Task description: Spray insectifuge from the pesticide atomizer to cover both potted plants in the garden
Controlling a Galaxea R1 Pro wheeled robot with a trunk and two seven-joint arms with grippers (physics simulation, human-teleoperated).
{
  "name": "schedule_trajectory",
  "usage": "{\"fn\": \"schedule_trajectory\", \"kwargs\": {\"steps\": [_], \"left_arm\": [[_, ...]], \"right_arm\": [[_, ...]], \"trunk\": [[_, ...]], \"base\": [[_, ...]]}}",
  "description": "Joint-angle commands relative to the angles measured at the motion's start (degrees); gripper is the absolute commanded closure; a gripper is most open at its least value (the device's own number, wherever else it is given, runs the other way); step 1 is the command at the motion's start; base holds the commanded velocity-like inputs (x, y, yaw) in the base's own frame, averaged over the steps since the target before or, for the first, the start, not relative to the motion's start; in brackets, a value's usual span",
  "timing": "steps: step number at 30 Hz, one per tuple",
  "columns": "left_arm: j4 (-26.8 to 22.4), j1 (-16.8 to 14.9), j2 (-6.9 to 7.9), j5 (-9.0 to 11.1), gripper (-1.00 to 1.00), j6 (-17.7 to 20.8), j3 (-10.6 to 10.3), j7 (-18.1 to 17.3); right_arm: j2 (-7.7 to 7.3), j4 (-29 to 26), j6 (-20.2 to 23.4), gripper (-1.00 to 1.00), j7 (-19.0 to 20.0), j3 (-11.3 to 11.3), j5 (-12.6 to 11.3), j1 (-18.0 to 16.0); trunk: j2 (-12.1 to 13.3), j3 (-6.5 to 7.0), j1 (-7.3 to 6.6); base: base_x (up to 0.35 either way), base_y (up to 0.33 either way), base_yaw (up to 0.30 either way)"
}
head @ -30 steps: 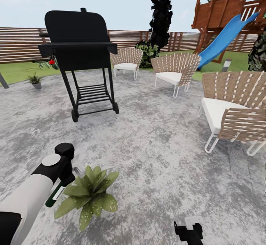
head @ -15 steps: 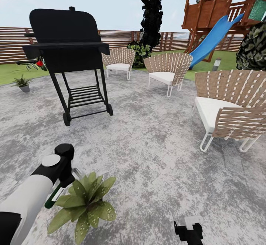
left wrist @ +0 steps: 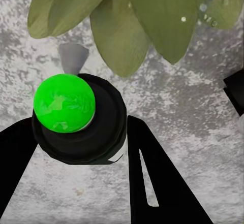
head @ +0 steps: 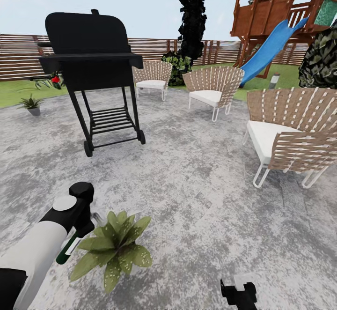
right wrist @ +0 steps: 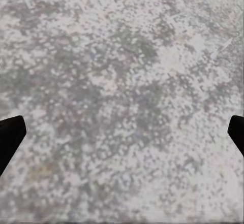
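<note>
My left gripper [head: 77,232] is shut on the pesticide atomizer [head: 65,250], a slim dark green bottle with a white label that slants down beside the broad-leaved potted plant [head: 112,249]. In the left wrist view the atomizer [left wrist: 76,117] sits between the black fingers [left wrist: 152,173]; its round top shows bright green and its grey nozzle points at the plant's leaves [left wrist: 152,16]. The thinner, spikier potted plant [head: 31,103] stands in its pale grey pot at the patio's far left edge. My right gripper [head: 238,293] hangs open over bare stone [right wrist: 122,82].
A black grill [head: 91,66] stands ahead on the left. Wicker chairs [head: 290,132] line the patio's right side and back. Beyond them are a wooden play tower with a blue slide [head: 274,47], lawn and a slatted fence [head: 18,57].
The whole picture swung left and then a little back to the right, so the camera has moved. My left gripper still holds the atomizer beside the broad-leaved plant.
</note>
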Motion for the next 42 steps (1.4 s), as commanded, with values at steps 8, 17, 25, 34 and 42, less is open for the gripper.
{"fn": "schedule_trajectory", "kwargs": {"steps": [8, 17, 25, 34, 42], "left_arm": [[0.0, -0.2, 0.00, -0.1, 1.00, -1.5, -0.3, -0.5], [0.0, -0.2, -0.21, -2.2, 1.00, -6.0, -0.3, -0.5], [0.0, 0.4, -0.36, -2.3, 1.00, -6.0, -0.4, -0.5], [-0.1, 0.2, -3.21, -2.3, 1.00, -6.0, -6.1, -0.5], [-0.1, 0.0, -3.31, -2.3, 1.00, -6.1, -6.2, -0.5]], "right_arm": [[-0.02, 0.0, -0.1, -1.00, -0.5, 0.4, 0.0, 0.0], [-0.02, 0.0, -0.1, -1.00, -0.5, 0.5, 0.0, 0.0], [-0.02, 0.0, -0.1, -1.00, -0.5, 0.5, 0.0, 0.0], [-0.02, 0.0, -0.1, -1.00, -0.5, 0.4, 0.0, 0.0], [-0.02, 0.0, -0.1, -1.00, -0.5, 0.4, 0.0, 0.0]], "trunk": [[0.0, -0.05, -0.02], [0.0, -0.05, -0.02], [0.0, -0.05, -0.02], [0.0, -0.05, -0.02], [0.0, -0.05, -0.02]], "base": [[-0.039, 0.006, 0.000], [-0.113, 0.039, 0.000], [0.027, 0.139, 0.000], [0.002, 0.007, 0.000], [-0.189, 0.000, 0.000]]}}
